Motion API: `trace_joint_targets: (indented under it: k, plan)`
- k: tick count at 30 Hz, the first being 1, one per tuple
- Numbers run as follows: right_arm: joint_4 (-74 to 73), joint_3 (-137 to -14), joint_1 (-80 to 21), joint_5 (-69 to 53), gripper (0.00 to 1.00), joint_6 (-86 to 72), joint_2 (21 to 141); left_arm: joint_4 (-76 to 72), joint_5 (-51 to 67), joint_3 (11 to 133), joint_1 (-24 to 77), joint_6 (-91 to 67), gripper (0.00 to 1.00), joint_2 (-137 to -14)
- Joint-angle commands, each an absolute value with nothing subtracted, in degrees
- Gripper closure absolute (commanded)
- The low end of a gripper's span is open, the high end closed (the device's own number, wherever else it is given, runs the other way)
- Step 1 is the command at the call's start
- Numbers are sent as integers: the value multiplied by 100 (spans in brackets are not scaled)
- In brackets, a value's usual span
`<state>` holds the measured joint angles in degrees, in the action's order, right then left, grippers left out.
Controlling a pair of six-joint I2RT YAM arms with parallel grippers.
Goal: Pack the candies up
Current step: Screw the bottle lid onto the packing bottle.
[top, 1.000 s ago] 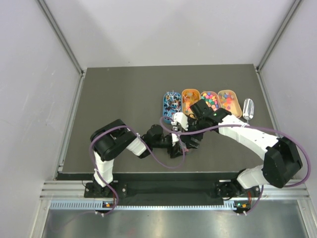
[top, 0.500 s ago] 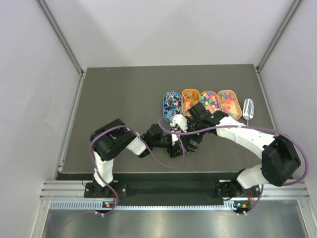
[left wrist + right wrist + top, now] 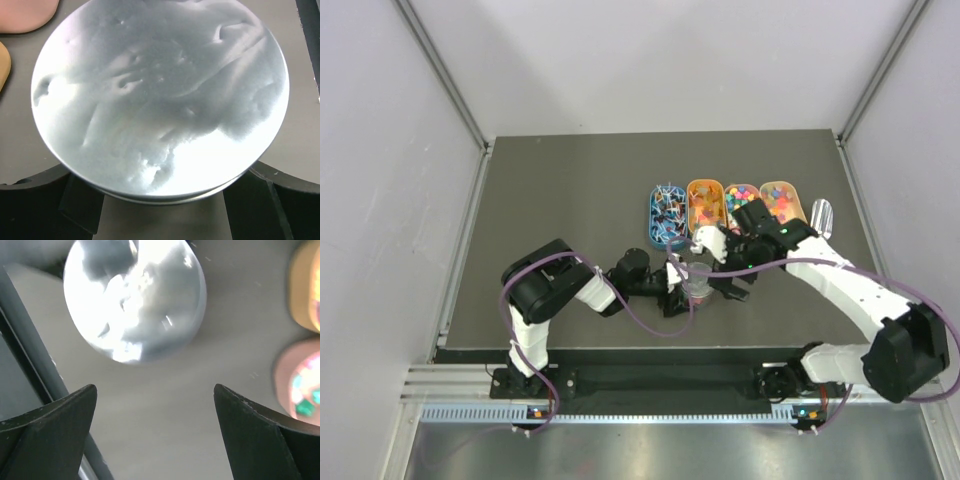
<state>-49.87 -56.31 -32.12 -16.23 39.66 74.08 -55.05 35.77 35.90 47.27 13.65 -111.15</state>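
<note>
Left gripper (image 3: 160, 192) clamped the clear jar (image 3: 160, 95); right gripper (image 3: 155, 405) hovered just beside it, jaws wide apart, empty.

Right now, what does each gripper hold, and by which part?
The left gripper clasps the jar by its opposite sides; the right gripper, open, holds nothing.

Four trays (image 3: 653, 212) (candies (image 3: 743, 203) in them) line up right of centre; the jar (image 3: 697, 283) stands below them, a scoop (image 3: 819, 218) at their right.
</note>
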Motion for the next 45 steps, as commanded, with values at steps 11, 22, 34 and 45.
trace_joint_targets:
  k: [11, 22, 34, 45]
  plan:
    - [-6651, -6835, -1643, -5096, 0, 10155, 8373, -4869, 3700, 3533, 4597, 1512, 77, -11039]
    - [-8429, -8166, -2144, -4896, 0, 11891, 9660, -4764, 3744, 3691, 4605, 1415, 77, -11135]
    - [-8429, -7875, -2531, -4509, 0, 12032, 9580, -4737, 3770, 3823, 4579, 1450, 78, -11224]
    - [-8429, -7893, -2760, -4360, 0, 11997, 9861, -4755, 3788, 3797, 4535, 1433, 78, -11233]
